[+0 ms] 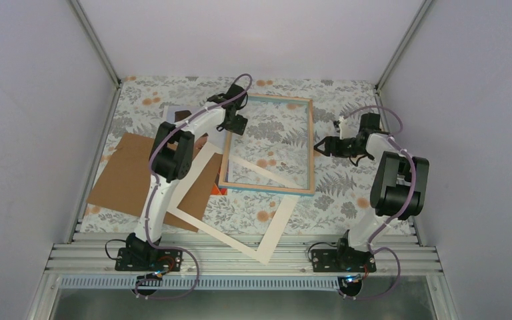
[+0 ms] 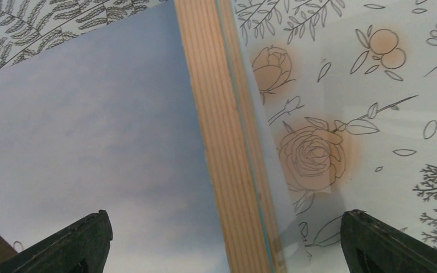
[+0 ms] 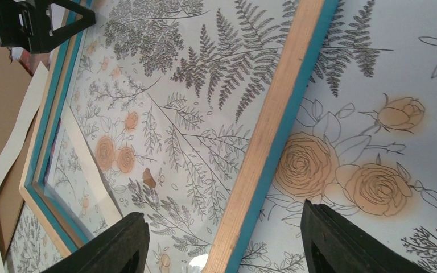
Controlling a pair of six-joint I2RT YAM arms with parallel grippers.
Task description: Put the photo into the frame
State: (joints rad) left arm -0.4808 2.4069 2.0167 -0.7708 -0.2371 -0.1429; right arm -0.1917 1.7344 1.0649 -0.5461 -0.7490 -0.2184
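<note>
a: where is the frame sitting?
b: the frame (image 1: 267, 189) is lying flat on the worktop (image 1: 347, 200), wood back facing up, partly overlapping a cream mat (image 1: 277, 227).
a: and the photo?
b: the photo (image 2: 91, 125) is lying outside the frame, just beside its left rail.
a: claws?
b: the left claw (image 2: 225, 219) is standing fully released, straddling that rail. the right claw (image 3: 225, 213) is hanging released too, straddling the right rail and gripping nothing.

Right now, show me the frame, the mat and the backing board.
frame (image 1: 311, 143), top view, on its right rail.
mat (image 1: 261, 251), top view, on its near corner.
board (image 1: 127, 173), top view, on its bare brown middle.
</note>
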